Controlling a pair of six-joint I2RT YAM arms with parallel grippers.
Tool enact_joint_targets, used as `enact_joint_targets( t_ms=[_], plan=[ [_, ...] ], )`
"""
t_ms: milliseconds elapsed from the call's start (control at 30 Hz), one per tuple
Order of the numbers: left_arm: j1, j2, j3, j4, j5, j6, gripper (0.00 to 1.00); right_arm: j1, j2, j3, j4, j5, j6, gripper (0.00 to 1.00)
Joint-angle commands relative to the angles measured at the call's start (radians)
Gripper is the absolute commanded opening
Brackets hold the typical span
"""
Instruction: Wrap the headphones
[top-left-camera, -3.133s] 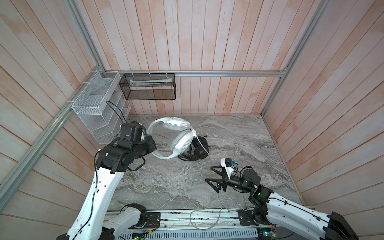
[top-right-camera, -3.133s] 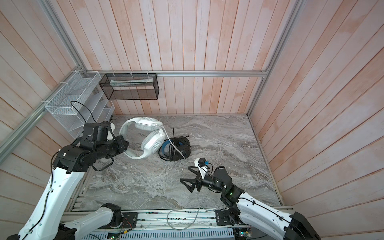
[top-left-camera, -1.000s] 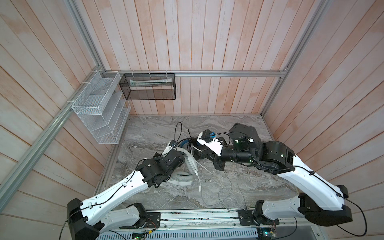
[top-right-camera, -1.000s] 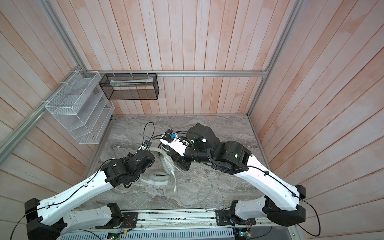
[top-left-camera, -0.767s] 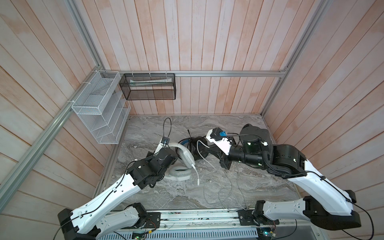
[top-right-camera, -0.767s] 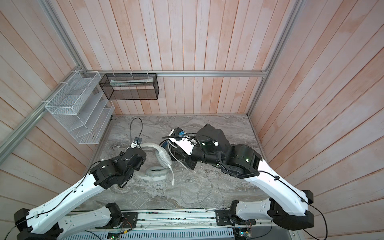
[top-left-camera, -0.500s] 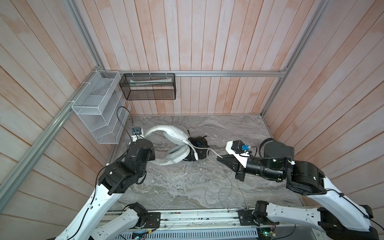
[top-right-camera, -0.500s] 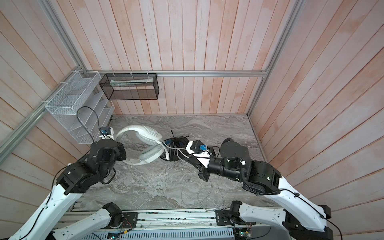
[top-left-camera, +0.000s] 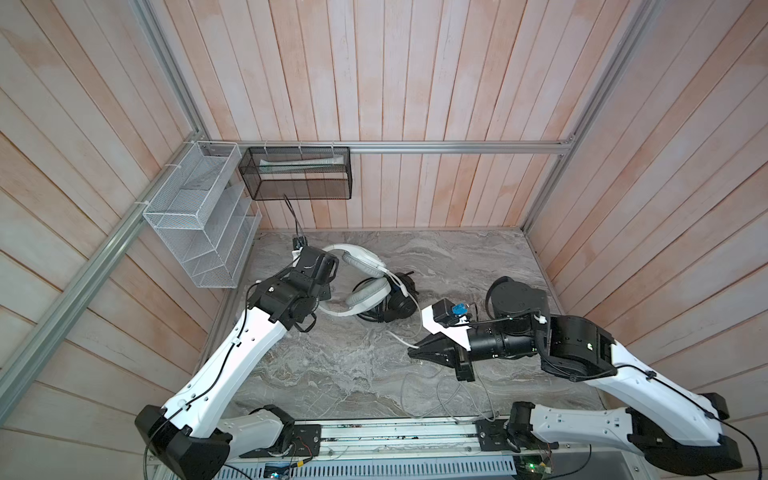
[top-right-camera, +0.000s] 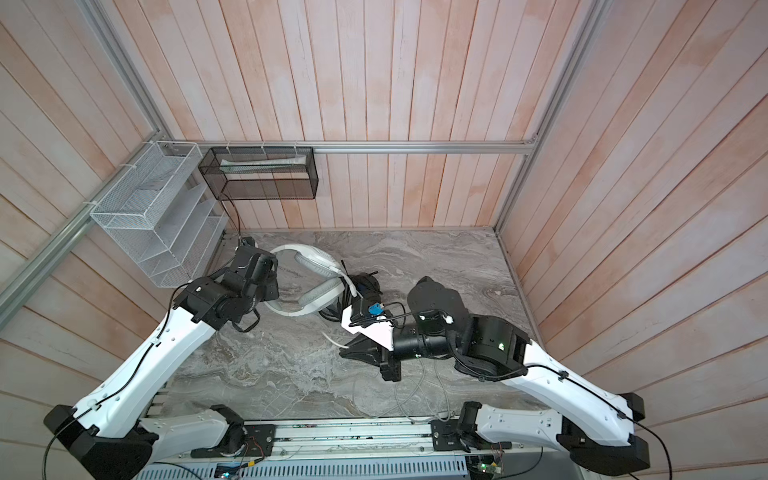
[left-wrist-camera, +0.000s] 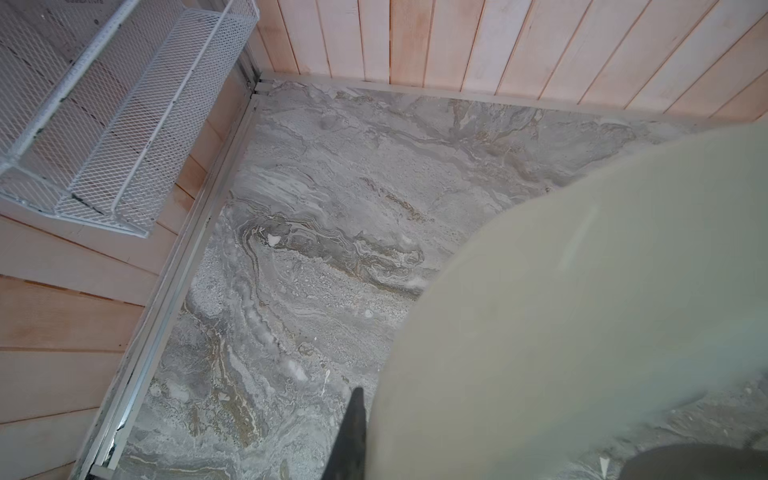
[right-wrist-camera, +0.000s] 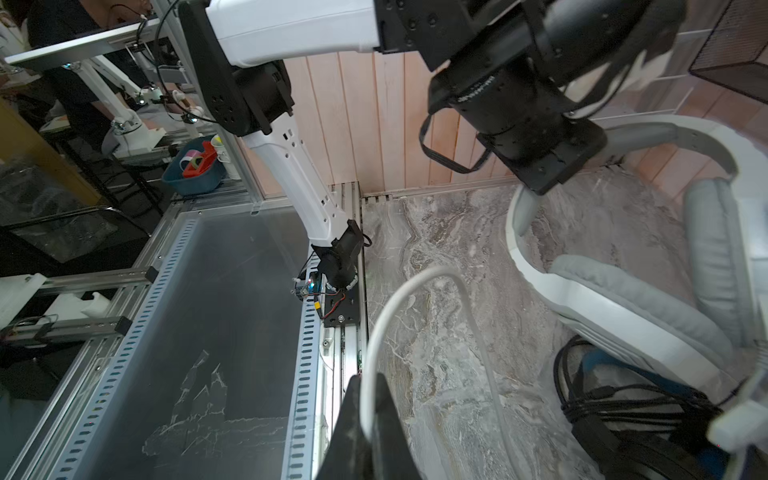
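Arms are pulling apart versus a second ago. Left tool (right-wrist-camera: 540, 183) is clamping the white headset (top-left-camera: 365, 266) by its band, back-left on the tabletop (top-left-camera: 457, 257). Right tool (top-left-camera: 415, 352) is pinching its cable (right-wrist-camera: 399, 299) out front. I'm risking the cable slipping free, or dragging the black headset (top-left-camera: 401, 305) lying against it.

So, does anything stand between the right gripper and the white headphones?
Partly. The right gripper, shut on the grey cable, is apart from the white headphones. The black headphones lie against them on the side that faces this gripper; elsewhere only bare table lies between.
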Motion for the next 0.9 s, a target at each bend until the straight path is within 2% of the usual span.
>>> enact_joint_targets(
  t_ms=[0,167,267,400,700,867],
  plan=[
    [-0.043,0.004,0.056,0.099,0.024,0.031,0.0,0.031,0.051,0.109,-0.073,-0.003,-0.023,0.0],
    [-0.222,0.049,-0.027,0.176,-0.099,0.181,0.0,0.036,0.131,0.294,-0.181,0.075,-0.078,0.0],
    [-0.274,0.063,-0.084,0.201,-0.157,0.223,0.0,0.036,0.161,0.363,-0.212,0.116,-0.089,0.0],
    [-0.293,0.07,-0.126,0.209,-0.142,0.23,0.0,0.038,0.18,0.4,-0.211,0.133,-0.087,0.0],
    [-0.379,0.027,-0.203,0.267,-0.107,0.309,0.0,0.037,0.2,0.477,-0.178,0.353,-0.065,0.0],
    [-0.364,-0.037,-0.192,0.219,-0.185,0.219,0.0,0.038,0.146,0.465,-0.13,0.471,-0.06,0.0]
  ],
)
